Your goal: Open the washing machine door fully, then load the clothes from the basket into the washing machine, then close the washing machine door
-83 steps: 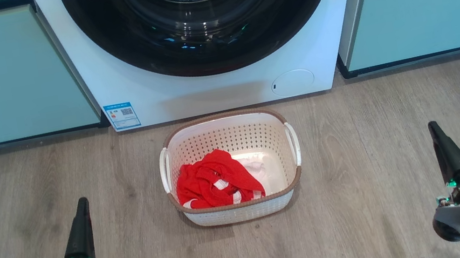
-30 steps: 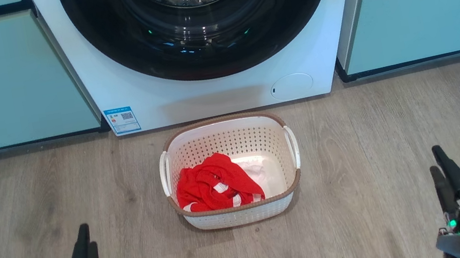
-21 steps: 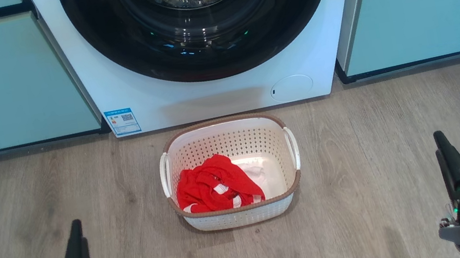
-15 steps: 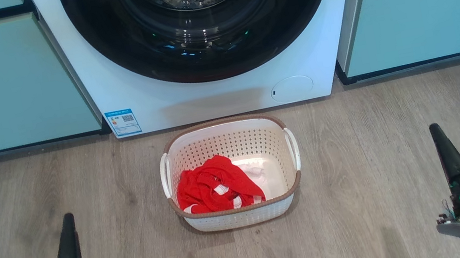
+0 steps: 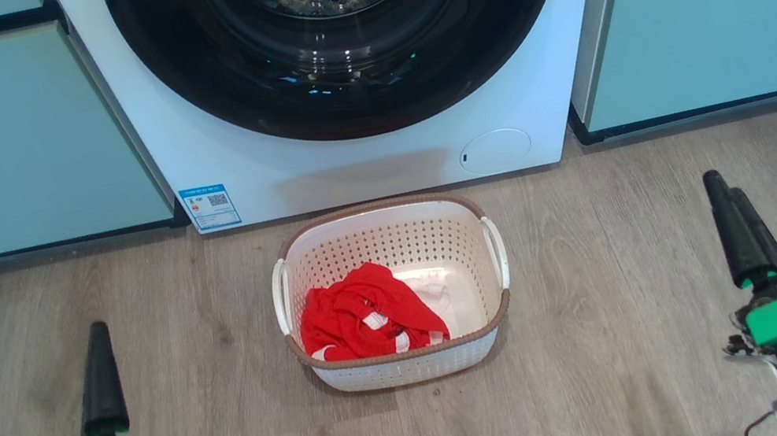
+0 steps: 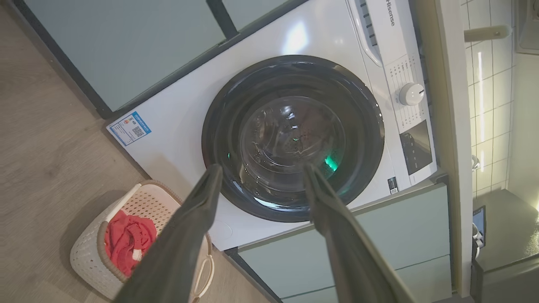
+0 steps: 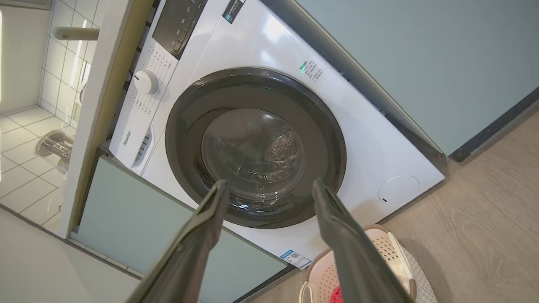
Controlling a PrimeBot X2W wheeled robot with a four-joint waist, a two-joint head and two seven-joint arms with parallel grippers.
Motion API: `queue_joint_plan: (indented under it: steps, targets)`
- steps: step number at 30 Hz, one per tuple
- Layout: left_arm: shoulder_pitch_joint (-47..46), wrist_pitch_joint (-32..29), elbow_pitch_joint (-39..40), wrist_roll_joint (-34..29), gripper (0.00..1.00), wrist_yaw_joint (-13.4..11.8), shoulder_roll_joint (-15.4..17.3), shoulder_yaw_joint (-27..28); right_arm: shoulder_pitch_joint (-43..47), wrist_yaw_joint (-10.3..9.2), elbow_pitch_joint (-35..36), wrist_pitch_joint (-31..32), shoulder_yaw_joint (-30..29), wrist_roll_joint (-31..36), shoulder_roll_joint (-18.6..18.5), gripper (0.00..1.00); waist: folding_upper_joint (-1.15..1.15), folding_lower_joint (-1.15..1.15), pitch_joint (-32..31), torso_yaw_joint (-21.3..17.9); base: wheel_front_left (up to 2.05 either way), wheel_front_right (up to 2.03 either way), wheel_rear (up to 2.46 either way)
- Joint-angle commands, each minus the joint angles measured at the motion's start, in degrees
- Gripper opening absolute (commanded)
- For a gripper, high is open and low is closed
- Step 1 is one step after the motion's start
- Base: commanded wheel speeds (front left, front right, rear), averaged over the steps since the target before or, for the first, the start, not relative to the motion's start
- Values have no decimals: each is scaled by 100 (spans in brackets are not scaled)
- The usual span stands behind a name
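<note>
Squarely before washer (image 5: 348, 169), basket (image 5: 407, 366) w/ clothes (image 5: 351, 320) sits on floor (image 5: 602, 252); door (image 5: 361, 107) shut. L gripper (image 6: 263, 167), R gripper (image 7: 270, 182) both spread wide, empty, flanking basket.

The basket (image 5: 406, 365) holding the clothes (image 5: 359, 323) sits on the floor (image 5: 602, 252) before the shut washing machine door (image 5: 348, 57).

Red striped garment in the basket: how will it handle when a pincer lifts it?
Likely floppy: the red garment lies crumpled in folds, so it should drape and trail. Probably light: a small heap of thin-looking cloth. It overlaps the white piece, so that may drag along.
</note>
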State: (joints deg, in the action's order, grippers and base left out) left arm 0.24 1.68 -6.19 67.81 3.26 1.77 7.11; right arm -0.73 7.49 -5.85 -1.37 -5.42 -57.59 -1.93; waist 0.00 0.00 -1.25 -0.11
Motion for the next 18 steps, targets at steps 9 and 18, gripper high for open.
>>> queue_joint_plan:
  steps: [9,18]
  targets:
    - [-339,204,882,-987,100,-442,62,-104,-381,0,599,-220,178,1091,-58,100,0,0,28,23,0,0,0]
    - [-367,355,1403,-2156,100,-742,69,-577,-368,0,791,-373,263,1789,-63,100,0,0,31,35,0,0,0]
